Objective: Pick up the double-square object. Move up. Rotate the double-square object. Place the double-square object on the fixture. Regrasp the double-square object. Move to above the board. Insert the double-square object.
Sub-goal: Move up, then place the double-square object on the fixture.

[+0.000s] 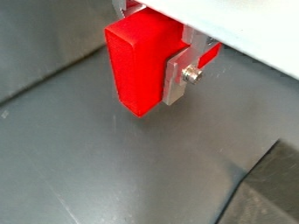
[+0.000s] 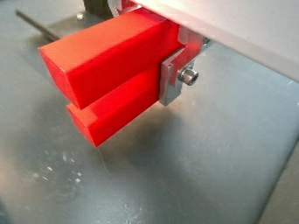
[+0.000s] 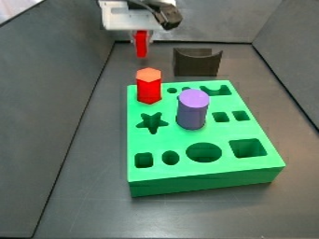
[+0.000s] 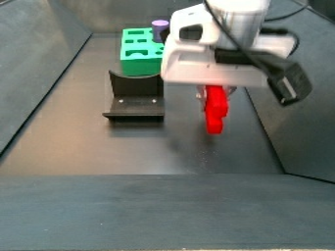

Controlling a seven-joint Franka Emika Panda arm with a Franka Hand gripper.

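Note:
My gripper [image 3: 141, 35] is shut on the double-square object [image 1: 140, 70], a bright red blocky piece that hangs down from the jaws, clear of the grey floor. A silver finger [image 1: 177, 79] presses its side in both wrist views, where the piece [image 2: 105, 79] shows its two stepped square sections. In a side view the piece [image 4: 216, 108] hangs to the right of the dark fixture [image 4: 133, 96]. The green board [image 3: 200, 135] lies nearer the camera than the gripper in a side view, and the fixture [image 3: 197, 63] stands behind the board.
A red hexagonal peg [image 3: 148, 85] and a purple cylinder [image 3: 192, 108] stand upright in the board. Dark walls enclose the grey floor. The board [image 4: 139, 51] sits behind the fixture in a side view.

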